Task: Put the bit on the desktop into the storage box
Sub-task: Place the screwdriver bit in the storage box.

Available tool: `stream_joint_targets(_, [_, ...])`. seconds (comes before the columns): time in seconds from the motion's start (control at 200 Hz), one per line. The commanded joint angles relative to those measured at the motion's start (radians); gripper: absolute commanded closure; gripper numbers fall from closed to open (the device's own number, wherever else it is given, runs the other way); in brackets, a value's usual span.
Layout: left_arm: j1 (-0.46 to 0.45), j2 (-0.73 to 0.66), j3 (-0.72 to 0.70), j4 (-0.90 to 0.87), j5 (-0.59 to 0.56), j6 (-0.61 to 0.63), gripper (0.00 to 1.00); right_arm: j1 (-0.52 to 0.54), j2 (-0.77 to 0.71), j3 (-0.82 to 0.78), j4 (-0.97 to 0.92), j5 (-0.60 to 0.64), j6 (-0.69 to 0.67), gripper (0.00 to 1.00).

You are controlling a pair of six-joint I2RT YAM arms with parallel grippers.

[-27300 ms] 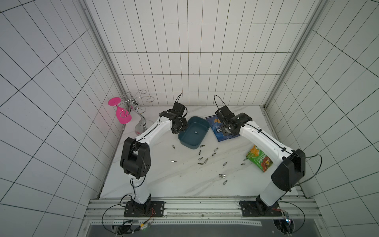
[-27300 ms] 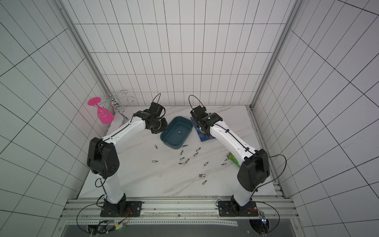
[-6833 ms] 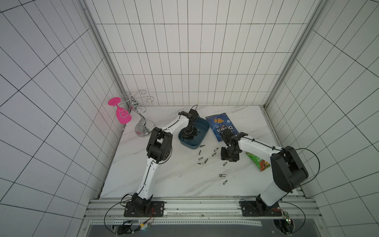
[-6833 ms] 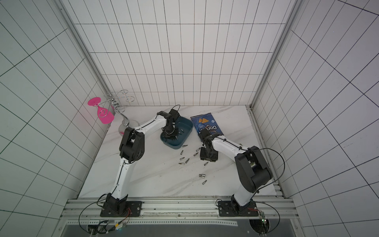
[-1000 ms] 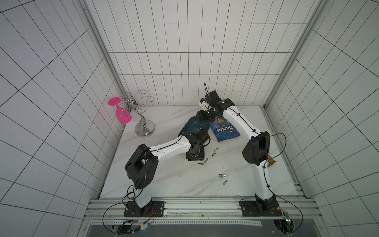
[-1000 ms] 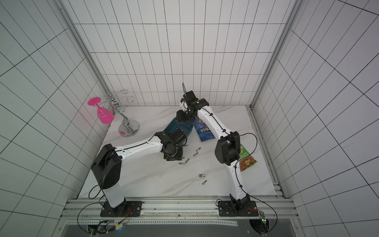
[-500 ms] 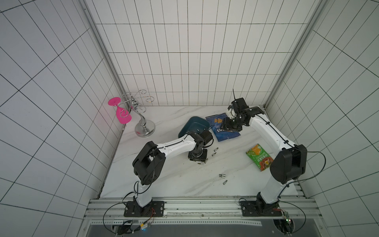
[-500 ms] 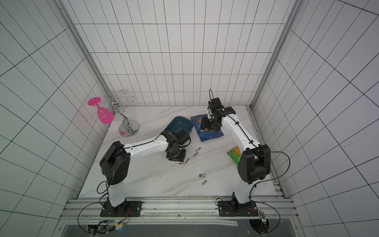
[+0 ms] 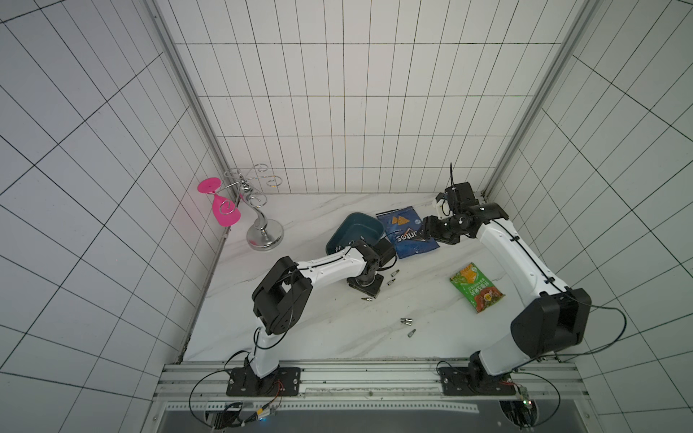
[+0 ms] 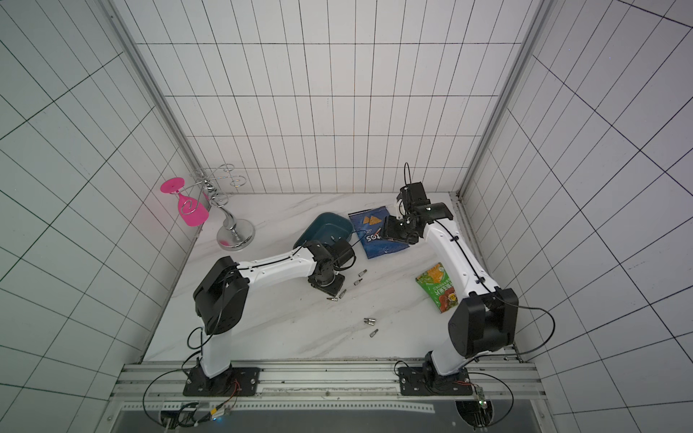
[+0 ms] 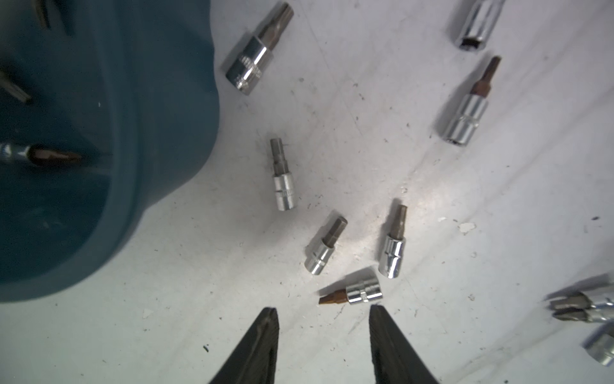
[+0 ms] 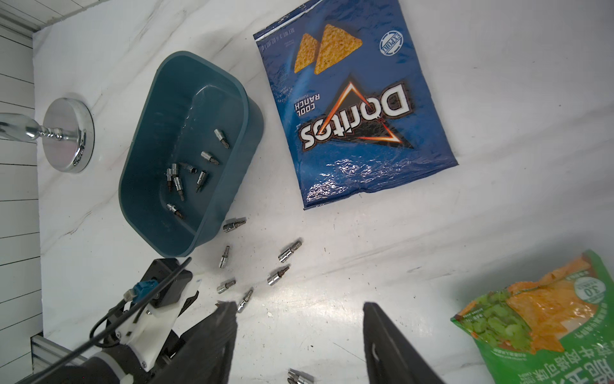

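The left gripper [image 11: 321, 316] stands with jaws spread and nothing between them. A brown-tipped bit [image 11: 354, 292] lies on the desktop [image 11: 465, 199] just beyond its fingertips, ungripped. In a top view the storage box [image 9: 354, 228] sits near, at 12 o'clock, with other bits [image 12: 186, 176] inside. The right gripper [image 12: 299, 312], at about 2 o'clock, is spread and empty.

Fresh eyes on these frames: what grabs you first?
The hot-pink glass hanging from the chrome rack at the far left corner pops against all the white. Next, the blue Doritos bag lies flat beside the teal storage box, which holds several bits. On the desktop beside the box, loose bits lie scattered, the left gripper low over them with jaws apart and empty.
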Motion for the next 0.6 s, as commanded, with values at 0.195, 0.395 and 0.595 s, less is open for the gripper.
stream_joint_targets(0.195, [-0.005, -0.011, -0.027, 0.082, -0.092, 0.114, 0.52, -0.025, -0.062, -0.05, 0.004, -0.016, 0.001, 0.37])
stream_joint_targets(0.395, [-0.005, 0.01, -0.022, 0.092, -0.058, 0.107, 0.52, -0.042, -0.069, -0.064, 0.004, -0.021, -0.002, 0.37])
stream_joint_targets(0.595, [-0.005, 0.027, -0.018, 0.099, -0.041, 0.104, 0.53, -0.05, -0.067, -0.068, 0.004, -0.037, -0.007, 0.37])
